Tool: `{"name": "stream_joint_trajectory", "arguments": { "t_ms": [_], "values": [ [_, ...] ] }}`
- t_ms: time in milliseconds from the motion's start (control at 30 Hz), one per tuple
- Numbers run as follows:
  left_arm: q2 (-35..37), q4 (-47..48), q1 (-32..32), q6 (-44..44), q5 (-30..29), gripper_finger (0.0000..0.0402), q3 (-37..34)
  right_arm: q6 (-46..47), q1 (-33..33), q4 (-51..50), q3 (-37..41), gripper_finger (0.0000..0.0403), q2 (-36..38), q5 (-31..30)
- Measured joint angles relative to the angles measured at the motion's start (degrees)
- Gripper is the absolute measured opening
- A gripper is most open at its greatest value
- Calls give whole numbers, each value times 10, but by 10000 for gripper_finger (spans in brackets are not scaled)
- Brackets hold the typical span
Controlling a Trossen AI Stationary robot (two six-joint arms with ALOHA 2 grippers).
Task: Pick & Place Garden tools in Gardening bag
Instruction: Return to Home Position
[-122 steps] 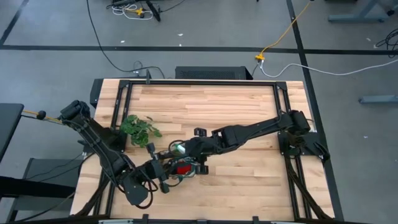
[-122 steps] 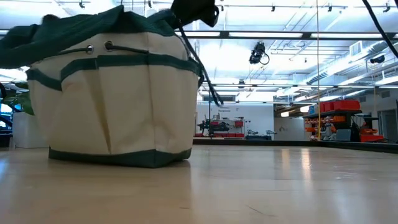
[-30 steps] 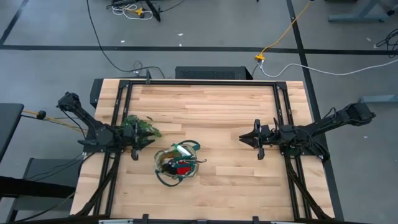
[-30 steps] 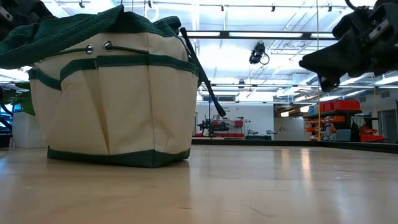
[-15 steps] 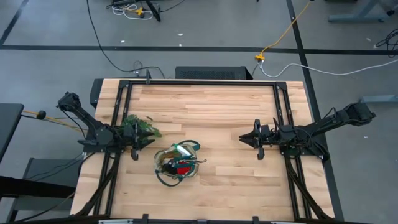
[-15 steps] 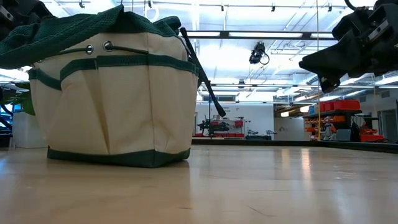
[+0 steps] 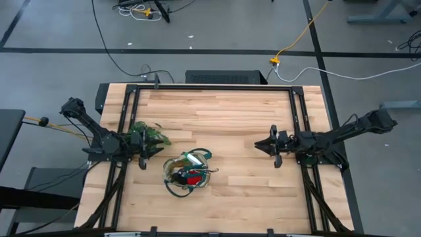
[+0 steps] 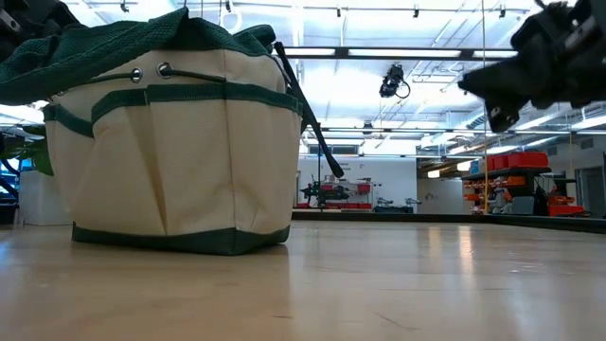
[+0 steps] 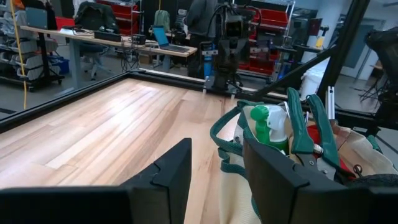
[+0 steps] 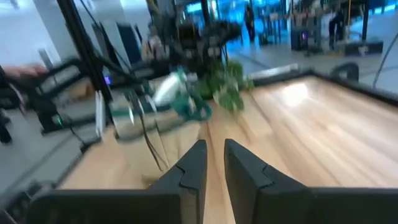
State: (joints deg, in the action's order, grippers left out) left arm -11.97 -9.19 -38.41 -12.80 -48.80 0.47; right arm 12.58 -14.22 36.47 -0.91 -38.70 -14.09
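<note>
Placing looks finished | gardening bag (image 7: 187, 172) front-left on table (image 7: 230, 112), spray bottle (image 9: 268, 121) and pruning shears (image 9: 313, 124) inside, I see nothing left out | left gripper (image 9: 216, 155) open, empty, left edge | right gripper (image 10: 214, 152) barely parted, empty, right edge

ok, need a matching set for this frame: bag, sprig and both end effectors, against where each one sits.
1. gardening bag
2. plant sprig
3. left end effector
4. right end effector

A. over the table's right half, pointing toward centre
B. left of centre, tools poking out
C. at the left edge, next to the sprig
D. leafy green, standing in a pale pot

Pairs: 1-B, 2-D, 3-C, 4-A
</note>
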Motion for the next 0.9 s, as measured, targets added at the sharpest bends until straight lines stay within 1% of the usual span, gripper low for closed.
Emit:
{"name": "stream_joint_trajectory", "arguments": {
  "t_ms": [300,433,500,833,900],
  "values": [
    [0,0,0,0,0,151,0,0,0,-14,-1,55,159,0],
    [0,1,17,0,1,151,0,0,0,-14,-1,55,222,0],
    [0,1,36,0,1,151,0,0,0,-14,-1,55,249,0],
    [9,1,178,0,0,151,0,0,3,-14,-1,55,387,0],
    [23,-1,202,0,0,151,0,0,9,3,-1,55,387,-3]
  ]
}}
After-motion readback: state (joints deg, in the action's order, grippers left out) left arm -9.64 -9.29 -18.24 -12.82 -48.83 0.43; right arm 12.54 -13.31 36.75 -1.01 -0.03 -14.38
